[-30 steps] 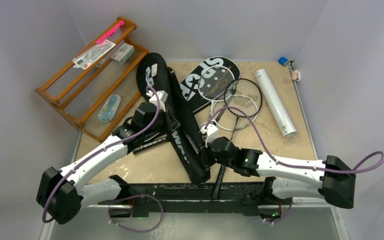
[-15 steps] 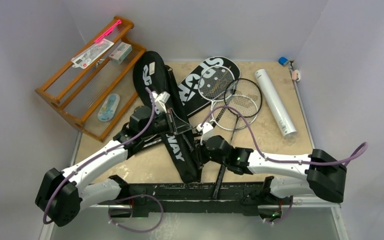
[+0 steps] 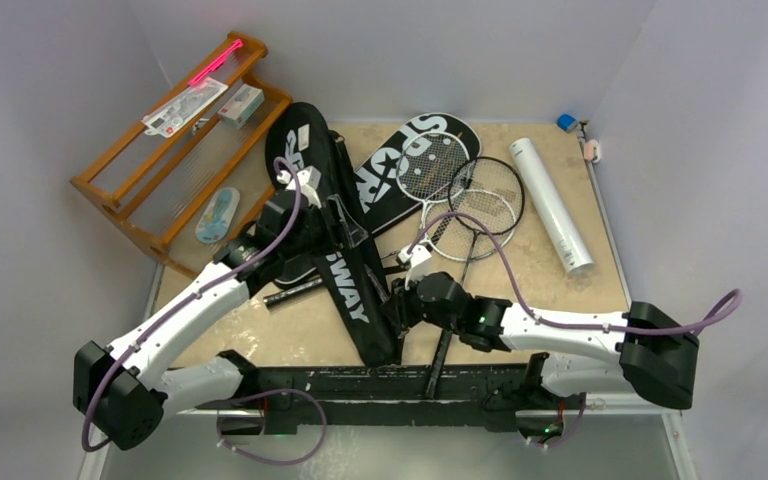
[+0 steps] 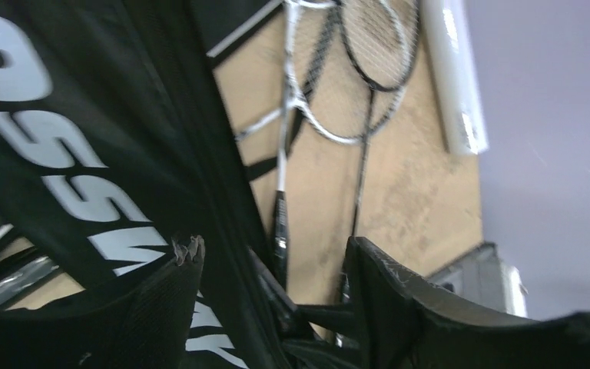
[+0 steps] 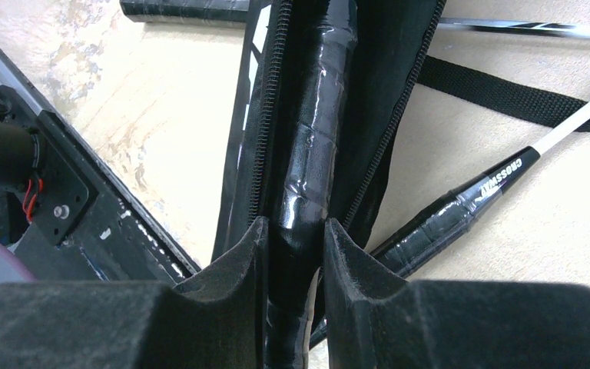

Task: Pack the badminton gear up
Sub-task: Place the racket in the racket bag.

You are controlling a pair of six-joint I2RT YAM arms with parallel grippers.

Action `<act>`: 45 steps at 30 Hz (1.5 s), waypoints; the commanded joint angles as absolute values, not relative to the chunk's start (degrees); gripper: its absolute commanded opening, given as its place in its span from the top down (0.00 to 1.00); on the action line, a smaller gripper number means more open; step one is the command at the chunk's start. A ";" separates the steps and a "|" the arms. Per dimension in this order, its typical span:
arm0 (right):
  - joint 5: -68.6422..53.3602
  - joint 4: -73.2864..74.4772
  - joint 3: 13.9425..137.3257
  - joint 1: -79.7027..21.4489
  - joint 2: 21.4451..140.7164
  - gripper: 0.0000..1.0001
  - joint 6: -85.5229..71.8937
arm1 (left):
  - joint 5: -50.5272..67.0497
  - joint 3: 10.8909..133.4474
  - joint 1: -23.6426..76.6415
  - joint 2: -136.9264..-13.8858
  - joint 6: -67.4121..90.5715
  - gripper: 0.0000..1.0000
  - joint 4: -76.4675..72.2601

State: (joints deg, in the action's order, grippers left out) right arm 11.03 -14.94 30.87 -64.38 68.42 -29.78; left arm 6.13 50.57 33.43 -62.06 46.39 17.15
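Observation:
The black CROSSWAY cover lies slantwise across the table's middle, its lettering close up in the left wrist view. My left gripper hovers over its upper half, open, with the cover lying below the fingers. At the cover's narrow end my right gripper is shut on a glossy black racket handle that lies inside the unzipped cover. The SPORT cover, three more rackets and the long white tube lie to the back right.
The orange-brown wooden rack with packets and a pink stick stands at the back left. A loose racket handle and a black strap lie right of my right gripper. A short black bar lies by my left arm. The black base rail lines the near edge.
My left gripper has opened, let go of the CROSSWAY cover and risen a little. The cover has shifted left and settled. My right gripper keeps its hold.

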 commanded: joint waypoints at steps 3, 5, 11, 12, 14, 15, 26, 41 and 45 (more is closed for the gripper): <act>10.86 -20.82 33.05 -64.50 68.73 0.92 -26.48 | -7.96 56.80 33.20 -66.55 45.12 0.32 28.10; 10.76 -20.83 33.13 -64.43 68.63 0.93 -26.31 | -8.52 57.39 33.30 -68.27 45.04 0.32 27.71; 10.43 -20.74 33.70 -64.48 68.69 0.93 -25.98 | -11.64 60.87 33.25 -75.05 44.46 0.32 28.21; 10.43 -20.70 33.89 -64.49 68.79 0.93 -25.93 | -11.75 61.51 33.30 -76.27 44.28 0.32 28.21; 10.46 -20.79 34.00 -64.46 69.11 0.93 -25.74 | -11.54 62.69 33.27 -78.64 43.93 0.36 27.91; 10.46 -20.82 34.06 -64.50 69.29 0.92 -25.67 | -11.13 63.09 33.28 -79.31 43.60 0.40 27.54; 8.96 -20.74 34.88 -64.46 71.45 0.88 -25.18 | -7.44 62.29 33.27 -77.28 38.58 1.00 24.53; 5.12 -19.02 35.12 -64.46 69.37 0.68 -25.75 | 9.60 50.22 32.68 -62.98 36.60 1.00 14.19; 1.91 -17.66 35.48 -64.51 66.50 0.60 -26.15 | 13.40 46.99 32.17 -61.70 38.93 1.00 8.84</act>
State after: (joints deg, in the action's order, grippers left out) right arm 3.84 -12.27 31.90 -64.60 70.70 -28.36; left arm 2.76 48.75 31.73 -64.03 36.42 17.43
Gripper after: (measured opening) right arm 0.349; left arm 0.009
